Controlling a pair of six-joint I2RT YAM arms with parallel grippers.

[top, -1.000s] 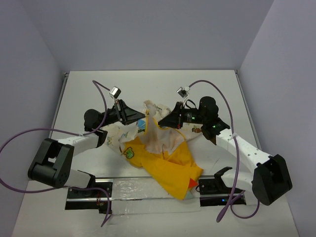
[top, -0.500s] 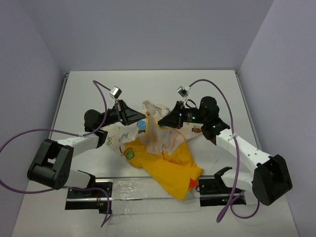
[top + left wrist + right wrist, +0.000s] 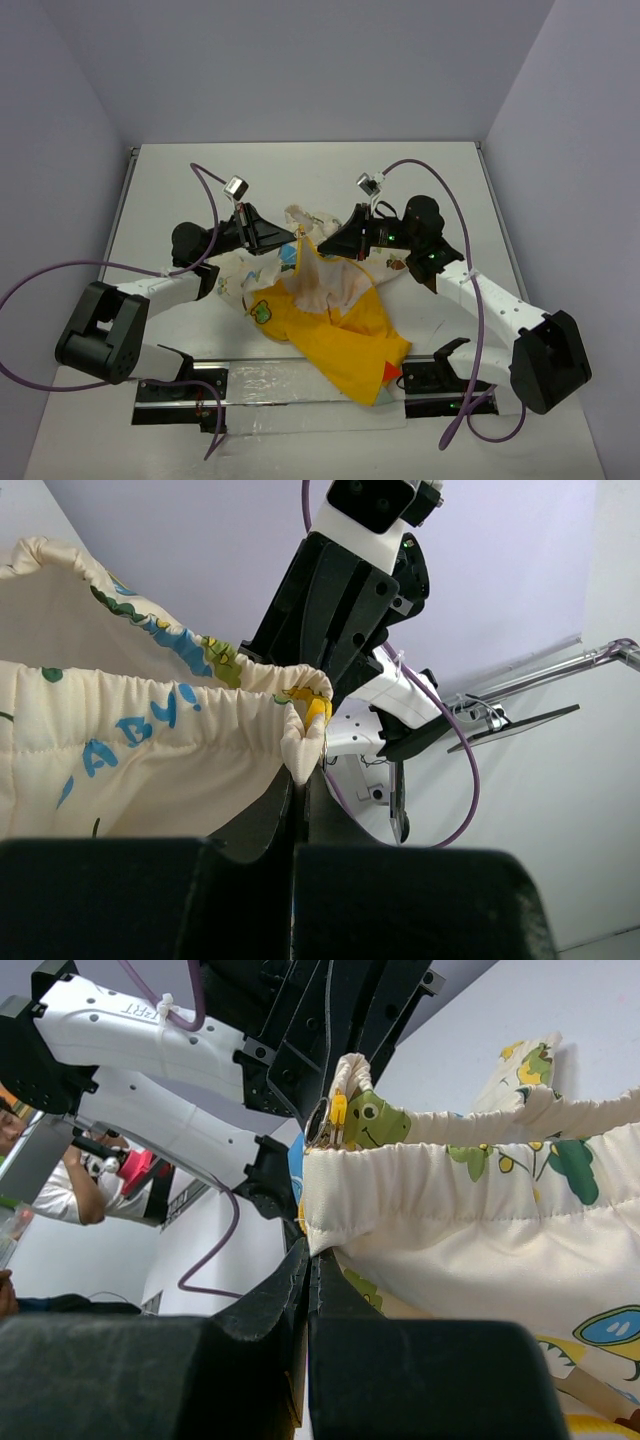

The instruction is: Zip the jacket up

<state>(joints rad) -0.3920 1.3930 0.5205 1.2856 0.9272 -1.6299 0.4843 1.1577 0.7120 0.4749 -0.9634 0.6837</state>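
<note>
The jacket lies crumpled at the middle of the worktop, between the two arms. Its yellow shell spreads toward the near right, with a green patch on its near-left side and a red tip at the near edge. The cream cartoon-printed lining is drawn up into a peak at the far side, where both claws meet.

The left claw reaches in from the left and is clenched on a gathered cream hem, its corner pinched between the closed fingers. The right claw reaches in from the right and is clenched on the facing hem, just below a green frog print. The two claw tips sit just beside each other above the cloth.

At each pinched corner a small yellow piece shows, probably the zip's end or pull, though it is too small to be sure.
</note>
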